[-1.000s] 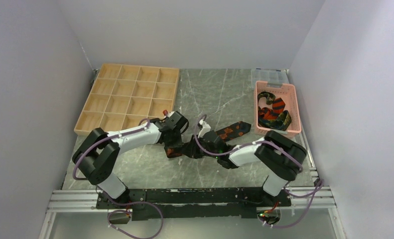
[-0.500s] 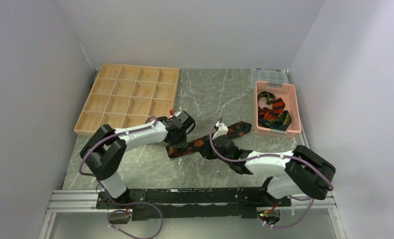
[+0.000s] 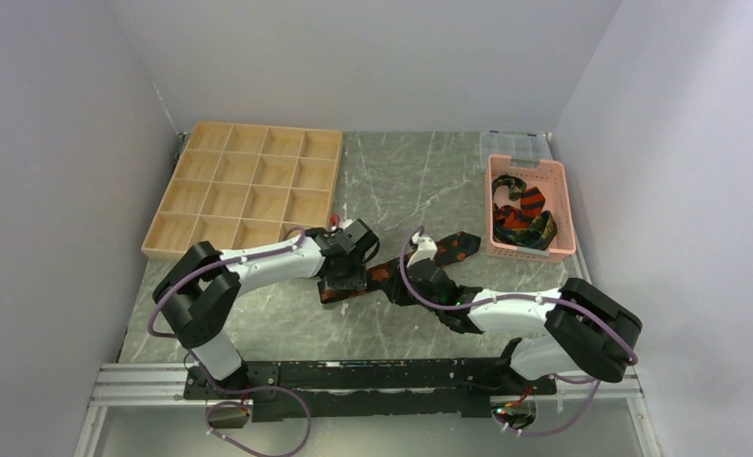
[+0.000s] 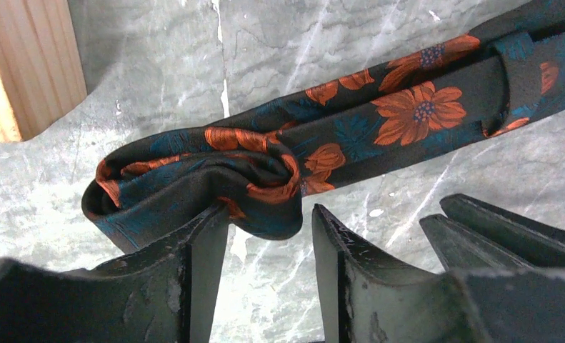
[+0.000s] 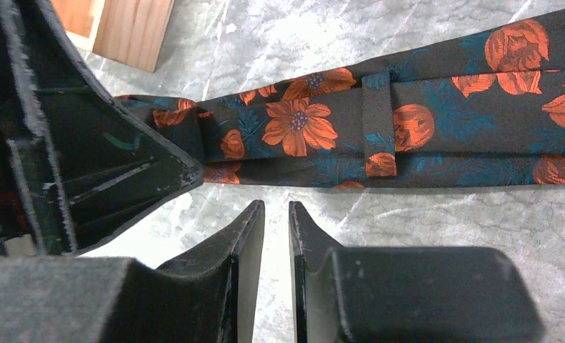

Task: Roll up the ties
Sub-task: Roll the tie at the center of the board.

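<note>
A black tie with orange flowers (image 3: pixel 403 266) lies diagonally on the marble table, its near-left end folded into a loose loop (image 4: pixel 215 179). My left gripper (image 3: pixel 346 273) is open and low over that loop. In the left wrist view the gripper (image 4: pixel 268 218) has its fingertips (image 4: pixel 206 236) either side of the loop's bulge, gripping nothing. My right gripper (image 3: pixel 418 278) sits beside the tie's middle. In the right wrist view it (image 5: pixel 276 213) is empty, its jaws almost together, just short of the tie's edge (image 5: pixel 379 136). More ties (image 3: pixel 523 217) lie in the pink basket.
The pink basket (image 3: pixel 529 167) stands at the back right with a clear plastic box (image 3: pixel 515 145) behind it. A wooden compartment tray (image 3: pixel 248 186) fills the back left; its corner (image 4: pixel 29 64) is close to the tie's looped end. The two grippers are close together.
My right arm has swung its elbow out right and its gripper has moved right along the tie. My left gripper has shifted slightly right over the tie's looped end.
</note>
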Action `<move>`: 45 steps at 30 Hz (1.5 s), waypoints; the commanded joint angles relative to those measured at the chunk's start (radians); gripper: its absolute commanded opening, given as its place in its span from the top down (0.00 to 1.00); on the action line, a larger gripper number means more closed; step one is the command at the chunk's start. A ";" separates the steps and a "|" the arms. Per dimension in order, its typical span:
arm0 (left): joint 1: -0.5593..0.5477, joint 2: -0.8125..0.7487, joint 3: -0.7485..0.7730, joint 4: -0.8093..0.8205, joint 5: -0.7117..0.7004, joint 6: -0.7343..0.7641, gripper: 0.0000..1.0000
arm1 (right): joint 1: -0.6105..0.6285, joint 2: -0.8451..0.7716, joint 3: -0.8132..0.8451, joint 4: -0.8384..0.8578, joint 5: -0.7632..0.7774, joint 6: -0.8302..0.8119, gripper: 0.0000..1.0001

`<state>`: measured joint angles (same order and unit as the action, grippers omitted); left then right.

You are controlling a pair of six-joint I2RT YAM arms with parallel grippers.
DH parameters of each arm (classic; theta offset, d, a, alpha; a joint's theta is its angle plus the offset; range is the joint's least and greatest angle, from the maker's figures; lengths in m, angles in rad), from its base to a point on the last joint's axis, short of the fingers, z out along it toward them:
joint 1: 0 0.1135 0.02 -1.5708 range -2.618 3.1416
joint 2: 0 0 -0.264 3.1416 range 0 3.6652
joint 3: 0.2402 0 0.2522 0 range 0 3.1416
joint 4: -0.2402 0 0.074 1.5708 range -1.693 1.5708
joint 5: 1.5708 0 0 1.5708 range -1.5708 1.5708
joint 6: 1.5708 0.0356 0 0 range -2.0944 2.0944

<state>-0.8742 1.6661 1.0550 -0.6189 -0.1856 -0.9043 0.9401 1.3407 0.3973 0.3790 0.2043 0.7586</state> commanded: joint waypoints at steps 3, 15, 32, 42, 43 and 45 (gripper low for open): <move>-0.006 -0.094 -0.002 -0.044 -0.025 -0.025 0.46 | 0.001 -0.014 0.043 -0.020 -0.007 -0.049 0.72; -0.006 -0.199 -0.035 -0.072 -0.049 -0.049 0.44 | 0.002 0.015 0.133 -0.044 -0.128 -0.090 0.45; 0.032 -0.879 -0.586 0.257 -0.103 -0.098 0.21 | -0.062 0.217 0.263 -0.036 -0.342 -0.049 0.41; 0.226 -0.933 -0.787 0.597 0.172 -0.076 0.19 | -0.078 0.254 0.296 -0.015 -0.377 -0.051 0.43; 0.249 -0.907 -0.794 0.626 0.206 -0.082 0.19 | -0.079 0.261 0.301 -0.014 -0.383 -0.054 0.44; 0.278 -0.845 -0.797 0.686 0.250 -0.089 0.20 | -0.084 0.274 0.308 -0.009 -0.389 -0.055 0.47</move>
<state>-0.6476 0.7460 0.2665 -0.1394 -0.0765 -0.9867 0.8669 1.5929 0.6601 0.3080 -0.1566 0.7033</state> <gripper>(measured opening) 0.807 0.553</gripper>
